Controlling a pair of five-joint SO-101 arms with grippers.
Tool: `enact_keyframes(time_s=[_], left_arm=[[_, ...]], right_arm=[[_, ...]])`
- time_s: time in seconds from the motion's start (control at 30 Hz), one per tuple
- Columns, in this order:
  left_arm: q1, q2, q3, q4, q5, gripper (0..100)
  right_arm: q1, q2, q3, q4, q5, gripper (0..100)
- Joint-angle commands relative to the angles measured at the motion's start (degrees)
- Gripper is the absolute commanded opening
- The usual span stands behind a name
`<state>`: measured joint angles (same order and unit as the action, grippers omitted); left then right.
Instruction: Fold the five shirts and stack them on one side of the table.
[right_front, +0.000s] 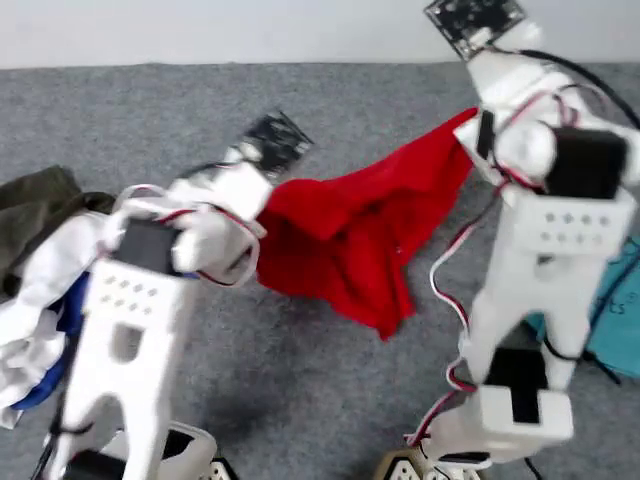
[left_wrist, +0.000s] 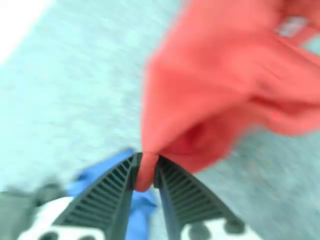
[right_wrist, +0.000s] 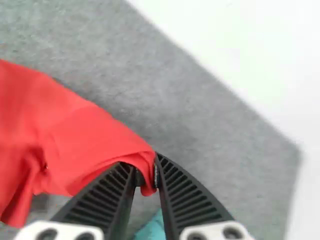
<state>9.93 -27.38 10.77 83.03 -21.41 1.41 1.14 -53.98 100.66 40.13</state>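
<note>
Over the middle of the grey mat (right_front: 330, 400) I've got the red shirt (right_front: 350, 225) stretched between both arms. My left gripper (left_wrist: 145, 172) is clamped on one bunched edge, and my right gripper (right_wrist: 145, 180) pinches a corner. Off to the sides lie a teal shirt (right_front: 615, 310), an olive shirt (right_front: 30, 205) and a white-and-blue heap (right_front: 25, 340).

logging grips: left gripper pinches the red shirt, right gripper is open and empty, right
Not quite: the right gripper is shut on an edge of the red shirt too, as the right wrist view shows. The left gripper does pinch it.
</note>
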Motion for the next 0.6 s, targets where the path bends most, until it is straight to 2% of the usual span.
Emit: enact_keyframes(time_s=[0.0,0.2,0.5,0.57], left_arm=[[-5.4,-5.4,-7.9,0.3,-0.9,1],[-9.1,-5.9,-18.2,-0.2,-0.8,1],[-9.1,-5.7,-33.2,-9.6,-1.1,1],[-9.1,-6.1,-35.6,-10.1,-3.2,1]], right_arm=[[2.1,-7.6,-0.7,0.8,2.9,0.9],[5.7,-16.8,-0.7,-7.6,4.0,0.9],[5.8,-26.0,-0.7,-16.5,11.7,0.9],[7.4,-27.9,-0.7,-18.3,12.6,0.9]])
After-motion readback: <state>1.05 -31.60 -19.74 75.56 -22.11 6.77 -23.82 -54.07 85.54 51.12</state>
